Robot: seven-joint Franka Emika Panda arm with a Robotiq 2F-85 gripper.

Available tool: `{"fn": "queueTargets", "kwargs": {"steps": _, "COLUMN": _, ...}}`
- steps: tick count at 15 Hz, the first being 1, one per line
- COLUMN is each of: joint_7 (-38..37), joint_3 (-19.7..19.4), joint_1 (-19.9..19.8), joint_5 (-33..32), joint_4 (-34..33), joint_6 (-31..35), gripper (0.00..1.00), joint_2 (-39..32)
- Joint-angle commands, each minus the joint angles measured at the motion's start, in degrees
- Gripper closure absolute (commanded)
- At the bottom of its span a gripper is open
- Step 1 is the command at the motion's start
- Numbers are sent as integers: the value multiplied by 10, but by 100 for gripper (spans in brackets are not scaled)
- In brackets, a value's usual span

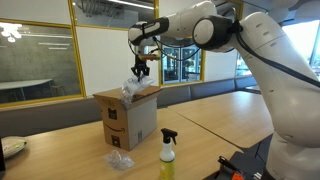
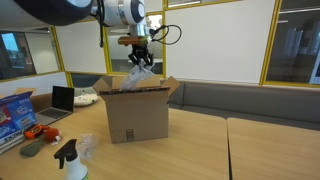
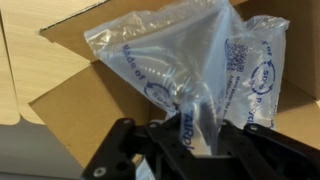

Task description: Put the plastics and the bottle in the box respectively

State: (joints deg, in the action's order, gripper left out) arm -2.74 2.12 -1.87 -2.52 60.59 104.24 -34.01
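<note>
One plastic, an air-pillow strip, is just being let go by the gripper, with the jaws opening around a flat bit of film. It hangs over the open box; cannot tell whether it touches the flaps.

Judged handling:
- Plastic is very light, soft and slick, with puffy cells that could pop under a hard squeeze. Best hold is a flat seam between cells. On release it would likely float down and may snag a flap.
- Second plastic lies on the table just beside the box base, near the bottle.
- Bottle is an upright, rigid sprayer with yellowish fluid, so it is heavier. Grip the body below the trigger.

Hidden or unclear:
- The box inside is not shown in either exterior view.
- Fingertips are buried under film in the wrist view.
- Print on the film is only partly readable.
- The second plastic's edges are faint.
</note>
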Motion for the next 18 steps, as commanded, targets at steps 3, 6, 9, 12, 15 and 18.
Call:
{"fn": "queueTargets", "kwargs": {"steps": 3, "joint_7": 24, "joint_3": 7, "joint_1": -19, "joint_5": 26, "joint_4": -71, "joint_6": -54, "gripper": 40, "joint_2": -60}}
{"fn": "queueTargets", "kwargs": {"steps": 6, "joint_7": 27, "joint_3": 6, "joint_1": -27, "joint_5": 32, "joint_4": -88, "joint_6": -73, "gripper": 18, "joint_2": -78}}
{"fn": "queueTargets", "kwargs": {"steps": 9, "joint_7": 28, "joint_3": 6, "joint_1": -35, "joint_5": 34, "joint_4": -96, "joint_6": -88, "gripper": 0, "joint_2": -86}}
{"fn": "queueTargets", "kwargs": {"steps": 12, "joint_7": 19, "joint_3": 5, "joint_1": -37, "joint_5": 30, "joint_4": -85, "joint_6": -102, "gripper": 0, "joint_2": -70}}
{"fn": "queueTargets", "kwargs": {"steps": 15, "joint_7": 6, "joint_3": 5, "joint_1": -25, "joint_5": 22, "joint_4": -58, "joint_6": -116, "gripper": 0, "joint_2": -33}}
{"fn": "queueTargets", "kwargs": {"steps": 18, "joint_7": -3, "joint_3": 9, "joint_1": -6, "joint_5": 16, "joint_4": -29, "joint_6": -116, "gripper": 0, "joint_2": 8}}
